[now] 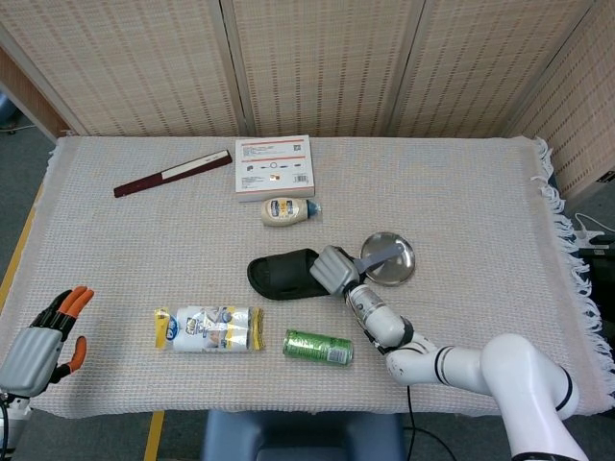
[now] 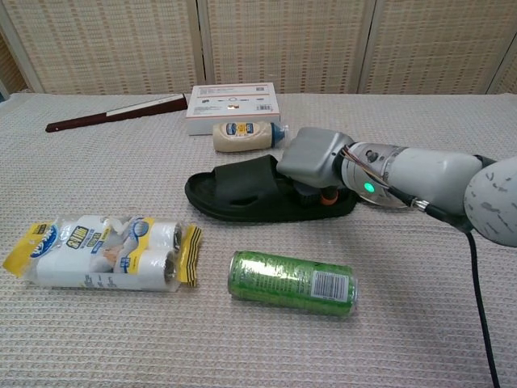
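A black slipper (image 1: pixel 280 274) (image 2: pixel 240 191) lies at the middle of the table, toe to the left. My right hand (image 1: pixel 334 269) (image 2: pixel 317 158) sits over its heel end and grips it, with orange fingertips (image 2: pixel 327 196) curled down onto the sole. My left hand (image 1: pixel 43 336) hangs off the table's front left corner with its orange-tipped fingers spread and nothing in it. It does not show in the chest view.
A green can (image 1: pixel 318 347) (image 2: pixel 292 281) lies in front of the slipper, a pack of paper rolls (image 1: pixel 209 328) (image 2: pixel 105 251) to its left. A metal plate (image 1: pixel 392 257) sits right of the hand. Behind are a mayonnaise bottle (image 1: pixel 287 209) (image 2: pixel 245 136), a white box (image 1: pixel 274 166) and a dark red strip (image 1: pixel 171 174).
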### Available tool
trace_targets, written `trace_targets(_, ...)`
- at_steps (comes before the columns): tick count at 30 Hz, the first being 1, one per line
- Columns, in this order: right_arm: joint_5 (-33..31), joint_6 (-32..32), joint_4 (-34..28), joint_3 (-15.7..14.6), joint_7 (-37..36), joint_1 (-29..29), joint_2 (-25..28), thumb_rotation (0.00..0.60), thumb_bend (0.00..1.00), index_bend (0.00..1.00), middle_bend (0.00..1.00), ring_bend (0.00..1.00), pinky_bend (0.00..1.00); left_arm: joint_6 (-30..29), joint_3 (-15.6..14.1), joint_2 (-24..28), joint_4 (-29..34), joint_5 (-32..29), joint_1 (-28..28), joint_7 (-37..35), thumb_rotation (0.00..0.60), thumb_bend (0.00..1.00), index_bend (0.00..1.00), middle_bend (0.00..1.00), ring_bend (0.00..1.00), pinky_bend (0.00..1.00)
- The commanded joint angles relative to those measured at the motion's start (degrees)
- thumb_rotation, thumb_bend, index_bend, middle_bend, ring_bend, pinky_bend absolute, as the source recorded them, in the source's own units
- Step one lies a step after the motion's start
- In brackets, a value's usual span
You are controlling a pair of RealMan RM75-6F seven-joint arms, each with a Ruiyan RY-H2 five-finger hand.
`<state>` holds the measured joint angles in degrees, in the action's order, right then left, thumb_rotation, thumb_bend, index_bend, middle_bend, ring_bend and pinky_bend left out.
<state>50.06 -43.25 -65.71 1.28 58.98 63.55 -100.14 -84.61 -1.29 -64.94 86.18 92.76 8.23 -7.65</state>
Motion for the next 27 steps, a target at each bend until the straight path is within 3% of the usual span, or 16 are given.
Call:
trace_targets(1, 0.3, -0.3, 0.2, 1.0, -0.7, 0.6, -1.2, 0.6, 0.34, 0.98, 0.68, 0.57, 0.84, 0.1, 0.0, -0.1, -0.1, 0.1, 0.1, 0.1, 0.6, 0.66, 0.0, 0.0, 0.0, 0.2)
trace_targets(6, 1.7, -0.6, 2.8, 3.1, -2.7, 2.0, -4.6, 0.6, 0.34, 0.98, 0.68, 0.57, 0.84, 0.2, 0.0, -0.1, -0.3, 0.0, 0.1, -0.1, 0.6, 0.66, 0.0, 0.0, 0.0, 0.2)
trace_targets(10, 3.2, -0.3, 3.6, 1.5, -3.2, 1.3, -4.5, 0.6, 0.34, 0.98, 0.68, 0.57, 0.84, -0.2, 0.0, 0.0, -0.3, 0.1, 0.0, -0.5, 0.6, 0.66, 0.0, 0.0, 0.0, 0.2)
trace_targets(15, 2.7, -1.6, 0.7, -0.5, -1.1, -0.2, -1.1, 0.6, 0.34, 0.98, 0.68, 0.57, 0.84, -0.8, -0.2, 0.2, 0.0, 0.6, -0.3, -0.4, 0.6, 0.66, 0.0, 0.0, 0.0, 0.2)
trace_targets(24, 5.0, -7.8, -7.2, 2.5, -4.7, -2.0, 5.1, 0.6, 0.34, 0.98, 0.68, 0.57, 0.84, -1.0, -0.3, 0.1, 0.3, 1.1, -0.3, 0.4, 0.6, 0.66, 0.0, 0.0, 0.0, 0.2)
trace_targets(27, 5.1, -11.7, -10.6, 2.8, -6.2, -4.8, 10.3, 0.6, 0.34, 0.98, 0.68, 0.57, 0.84, -1.1, -0.3, 0.0, 0.5, 1.3, -0.3, 0.9, 0.6, 0.65, 0.0, 0.0, 0.0, 0.2)
